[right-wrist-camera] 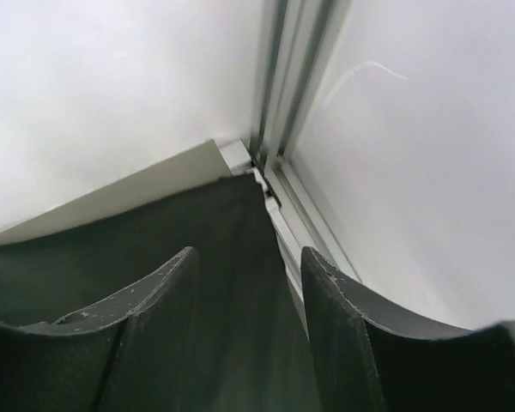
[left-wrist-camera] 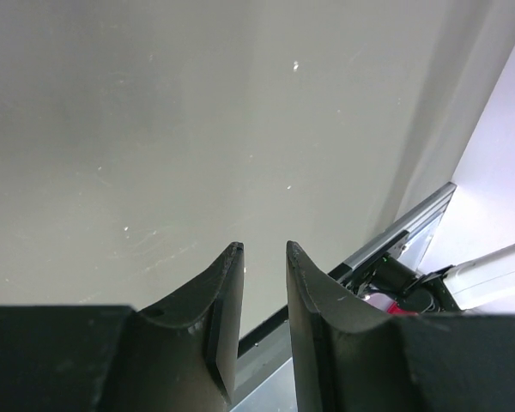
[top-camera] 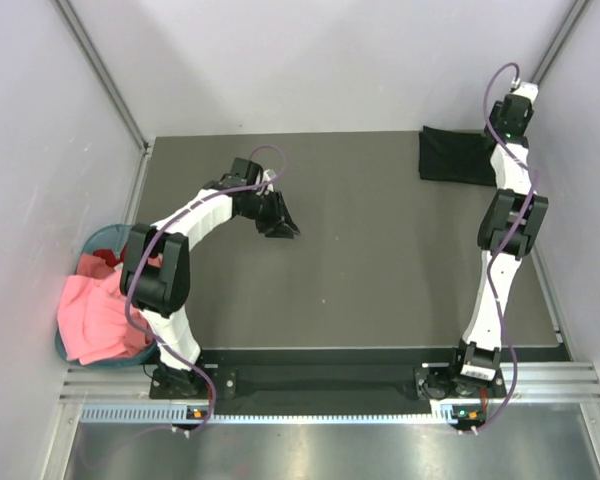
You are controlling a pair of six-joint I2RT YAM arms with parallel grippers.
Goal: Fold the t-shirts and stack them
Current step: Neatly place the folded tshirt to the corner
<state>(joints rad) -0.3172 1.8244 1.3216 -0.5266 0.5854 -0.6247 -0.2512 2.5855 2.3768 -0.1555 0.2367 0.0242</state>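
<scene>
A folded black t-shirt lies flat at the table's far right corner; it fills the lower part of the right wrist view. My right gripper is open and empty just above its right edge; in the top view the wrist covers the fingers. A pink t-shirt and a red one lie crumpled in the basket at the left. My left gripper hovers over bare table left of centre, its jaws slightly apart with nothing between them.
The round teal basket sits off the table's left edge beside the left arm's base. The dark table is boxed in by white walls. A metal rail runs along the table's right edge next to the black shirt.
</scene>
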